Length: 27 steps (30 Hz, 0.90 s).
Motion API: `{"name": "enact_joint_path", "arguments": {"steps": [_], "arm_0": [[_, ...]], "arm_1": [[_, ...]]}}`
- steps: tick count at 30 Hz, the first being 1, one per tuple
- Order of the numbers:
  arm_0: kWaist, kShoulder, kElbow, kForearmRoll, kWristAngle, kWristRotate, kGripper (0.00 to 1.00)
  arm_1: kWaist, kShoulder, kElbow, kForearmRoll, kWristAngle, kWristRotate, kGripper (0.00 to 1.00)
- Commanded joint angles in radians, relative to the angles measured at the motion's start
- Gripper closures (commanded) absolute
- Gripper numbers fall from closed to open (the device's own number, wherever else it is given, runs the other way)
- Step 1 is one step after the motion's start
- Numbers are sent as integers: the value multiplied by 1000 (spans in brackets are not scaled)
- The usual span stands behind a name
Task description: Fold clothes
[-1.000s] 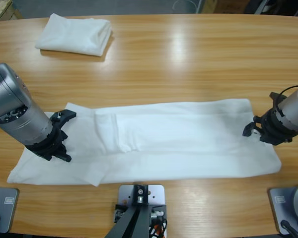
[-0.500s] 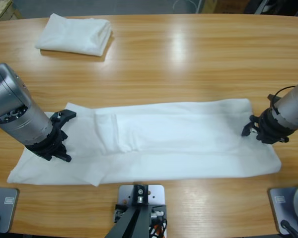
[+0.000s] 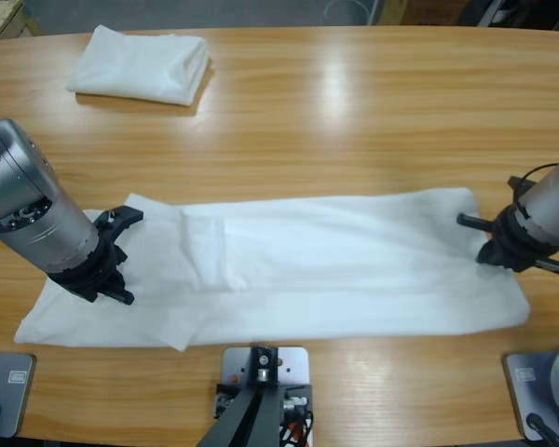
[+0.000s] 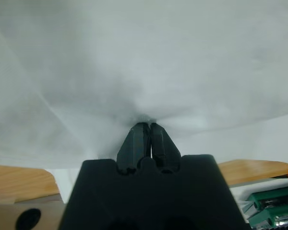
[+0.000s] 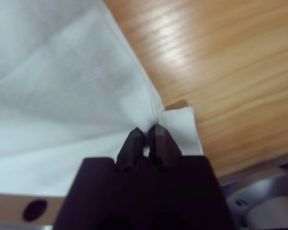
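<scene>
Shirt (image 3: 335, 265): white, spread lengthwise across the near half of the table (image 3: 354, 121), long axis running side to side. Partly folded: a sleeve panel is folded inward on the side toward the left arm, and a loose flap lies at the near edge on that side. Fabric lies mostly flat w/ shallow creases.

Left gripper (image 3: 112, 256): enters from the picture's left edge in the high view, resting on the shirt end there. Left wrist view: left gripper (image 4: 145, 125) has its fingers (image 4: 137, 141) pressed together, w/ a small pinch of white cloth at the tips; fabric radiates in wrinkles from that point. State: closed on shirt.

Right gripper (image 3: 503, 244): enters from the picture's right edge in the high view, at the opposite shirt end, at the middle of that end's edge. Right wrist view: right gripper (image 5: 145, 130) has its fingers (image 5: 158, 141) nearly touching, nipping the shirt (image 5: 62, 96) at its hemmed edge; a small tab of cloth sticks out past the tips onto bare table (image 5: 221, 72). State: closed on shirt.

Second shirt (image 3: 142, 63): white, folded into a compact rectangle, at the far left of the table, well apart from both arms and from the spread shirt.
</scene>
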Motion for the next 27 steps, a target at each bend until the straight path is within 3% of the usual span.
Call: {"name": "enact_joint_path", "arguments": {"steps": [1, 6, 7, 8, 9, 10, 12, 17, 18, 19, 21, 22, 25, 27], "arm_0": [[-9, 52, 47, 11, -19, -3, 1000], [-9, 52, 47, 11, -20, -3, 1000], [-9, 52, 47, 11, -20, -3, 1000], [-9, 53, 47, 11, -20, -3, 1000], [-9, 54, 47, 11, -20, -3, 1000], [-9, 54, 46, 11, -21, -3, 1000], [-9, 54, 45, 11, -23, -1, 1000], [-9, -52, -24, 108, -38, 13, 1000], [-9, -96, -56, 144, -36, 18, 1000], [-3, -143, -100, 179, -34, 20, 1000], [0, -195, -171, 204, -34, 29, 1000], [-1, -211, -210, 222, -34, 39, 1000], [-20, -230, -271, 202, -44, 100, 907], [-33, -216, -269, 146, -70, 121, 1000]], "arm_1": [[14, -40, -6, 66, -86, 31, 1000], [14, -21, -13, 71, -90, 25, 1000], [14, -14, -13, 71, -75, 25, 777], [14, -11, -13, 71, -70, 27, 365], [14, -14, -14, 69, -72, 28, 125], [14, -25, -16, 68, -81, 26, 26], [14, -62, -21, 75, -105, 24, 0], [29, -208, -83, 90, -124, -34, 3], [44, -235, -99, 89, -124, -49, 99], [62, -253, -112, 83, -118, -72, 470], [92, -256, -117, 57, -88, -114, 945], [107, -258, -116, 48, -78, -134, 1000], [138, -266, -116, 47, -60, -154, 1000], [142, -268, -115, 44, -39, -170, 1000]]}}
